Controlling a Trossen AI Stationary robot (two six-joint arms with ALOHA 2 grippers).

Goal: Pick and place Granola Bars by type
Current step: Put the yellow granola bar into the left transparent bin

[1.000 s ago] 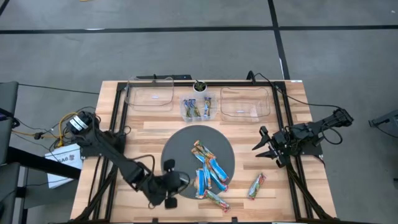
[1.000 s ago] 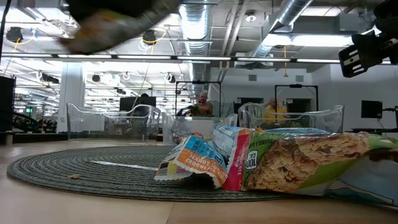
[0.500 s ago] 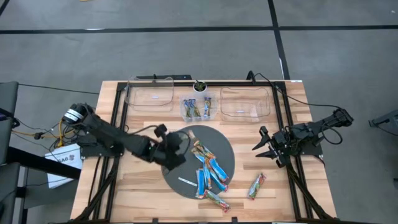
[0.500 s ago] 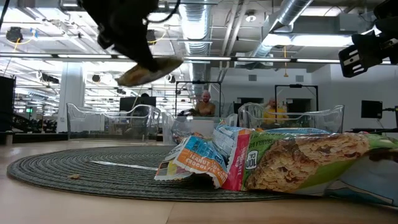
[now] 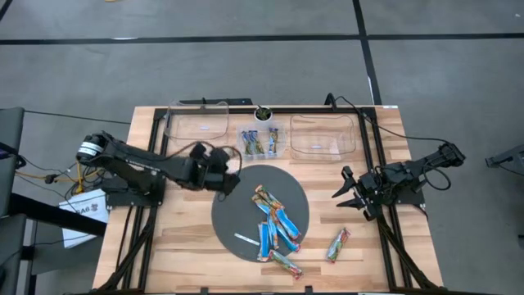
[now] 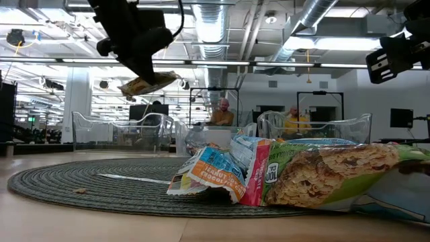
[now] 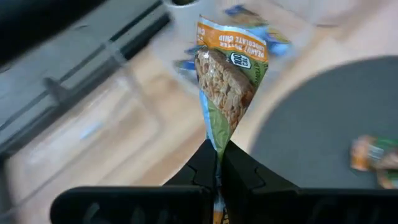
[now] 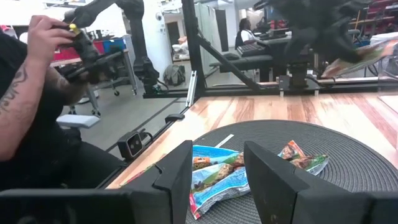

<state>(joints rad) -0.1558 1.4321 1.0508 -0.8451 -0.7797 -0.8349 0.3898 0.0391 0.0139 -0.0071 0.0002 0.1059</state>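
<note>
My left gripper hangs over the far left rim of the dark round mat, shut on a green-tan-orange granola bar, which also shows in the low view. Several more bars, blue and green-orange, lie piled on the mat's near right part. One bar lies on the bare wood to the right. My right gripper waits open at the table's right side, nothing between its fingers. My left gripper pinches the bar's crimped wrapper end between its two fingers. The fingers slant down toward the table's far side, along the bar. The bar sticks out beyond the fingertips, lifted clear above the mat.
Three clear bins stand along the far edge: a large left one, a small middle one with bars inside, a large right one. A thin white strip lies on the mat. A person's hands hold a controller beyond the table.
My left gripper has carried the bar from the table's near edge toward the far edge, across the mat's left side toward the bins, rising a little and turning as it went. It has stayed shut on the bar, which remains clear of the table.
</note>
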